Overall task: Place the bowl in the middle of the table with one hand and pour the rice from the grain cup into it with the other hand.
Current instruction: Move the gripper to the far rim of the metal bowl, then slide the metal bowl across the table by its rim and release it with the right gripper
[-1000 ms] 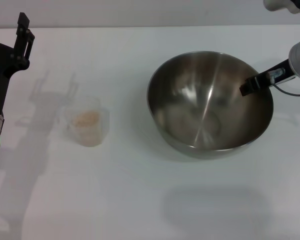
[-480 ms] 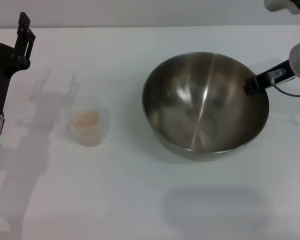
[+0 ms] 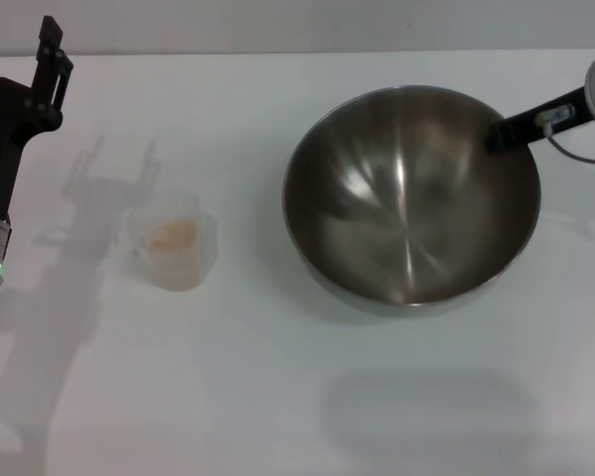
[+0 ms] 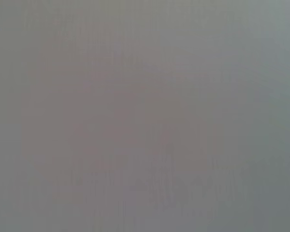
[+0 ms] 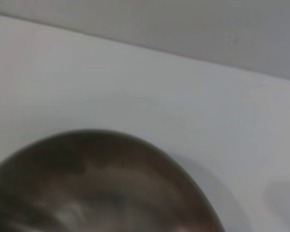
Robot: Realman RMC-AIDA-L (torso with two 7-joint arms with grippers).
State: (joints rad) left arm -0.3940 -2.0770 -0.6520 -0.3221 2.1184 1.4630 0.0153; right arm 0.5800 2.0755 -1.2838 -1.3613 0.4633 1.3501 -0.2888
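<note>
White table (image 3: 278,397) | my right gripper (image 3: 500,136) pinching bowl (image 3: 407,198) rim at 2 o'clock | bowl's tipped up and slid a bit since a sec ago, so still placing | cup (image 3: 173,250) of rice (image 3: 169,236) waits at 9 | left gripper (image 3: 20,59) parked at 10, spread open, empty

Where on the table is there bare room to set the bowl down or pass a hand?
Bare table runs along the near edge and between the grain cup and the bowl. The right side is crowded: the right gripper grips the bowl's far-right rim. The left gripper hangs at the far left.
</note>
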